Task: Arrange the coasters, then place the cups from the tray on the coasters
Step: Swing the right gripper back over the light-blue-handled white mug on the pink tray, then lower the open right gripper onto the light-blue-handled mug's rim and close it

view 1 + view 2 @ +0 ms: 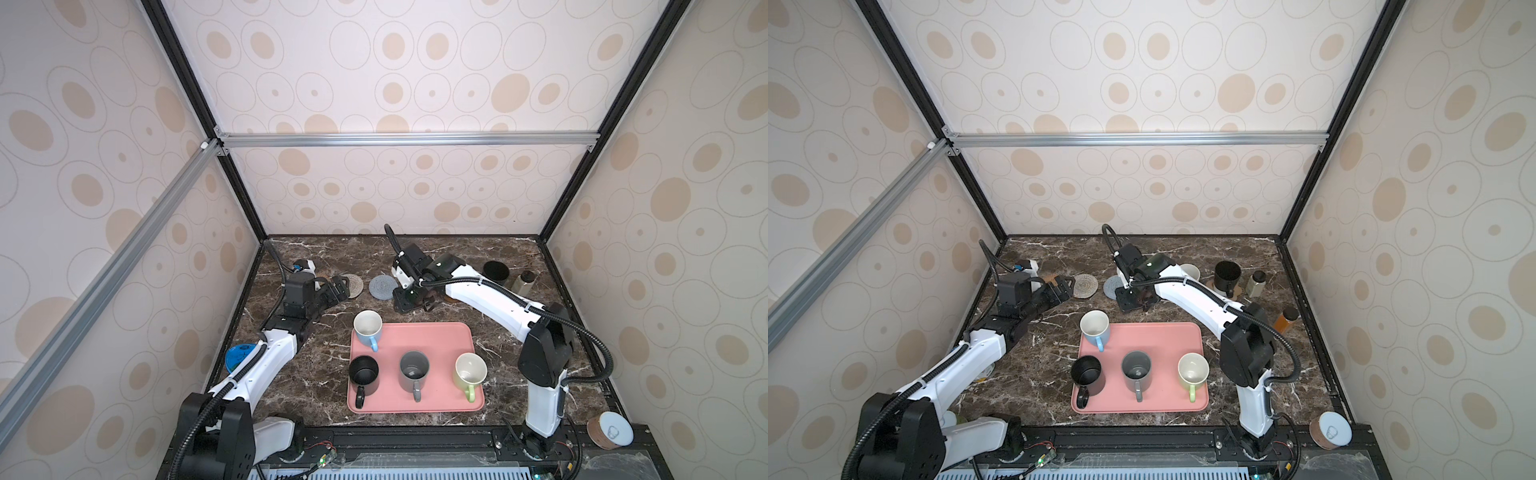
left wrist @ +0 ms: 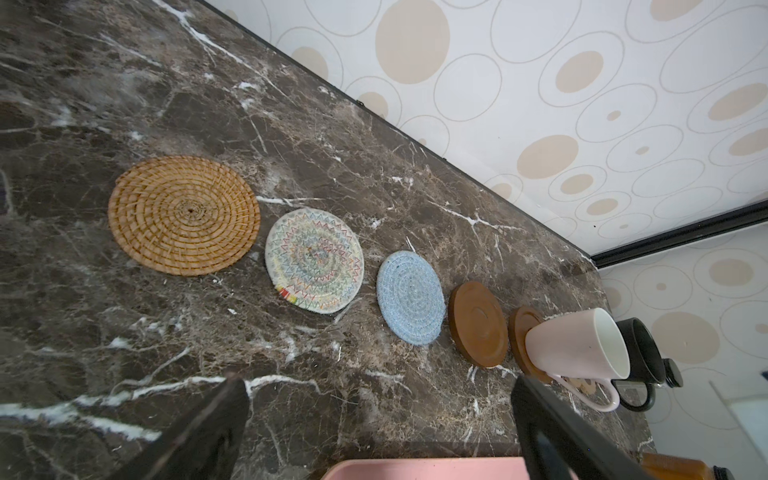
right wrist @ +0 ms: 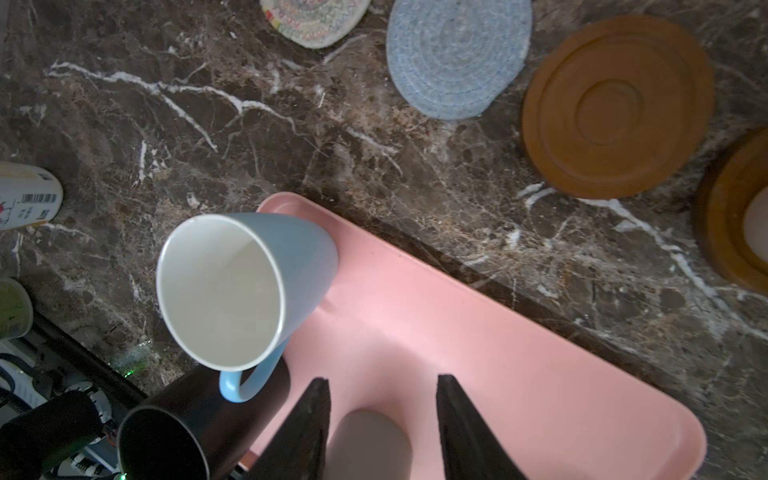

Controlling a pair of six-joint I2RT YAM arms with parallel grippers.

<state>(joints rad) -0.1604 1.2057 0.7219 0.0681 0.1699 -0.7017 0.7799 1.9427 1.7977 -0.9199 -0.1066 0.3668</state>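
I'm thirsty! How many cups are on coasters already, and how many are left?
Done: the coasters lie in a row, and the pink mug and one black mug stand on the two at one end. In hand: nothing; both arms' jaws are open and empty. Left: the light blue mug, second black mug, grey mug and green mug on the tray, for four bare coasters.

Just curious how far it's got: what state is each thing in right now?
Blue mug: upright on tray.
Grey mug: upright on tray.
Green mug: upright on tray.
Near black mug: upright on tray.
Pink mug: on a wooden coaster.
Far black mug: on paw coaster.
Rattan coaster: bare.
Cream coaster: bare.
Blue coaster: bare.
Spare wooden coaster: bare.
Left jaws: open, empty.
Right jaws: open, empty.
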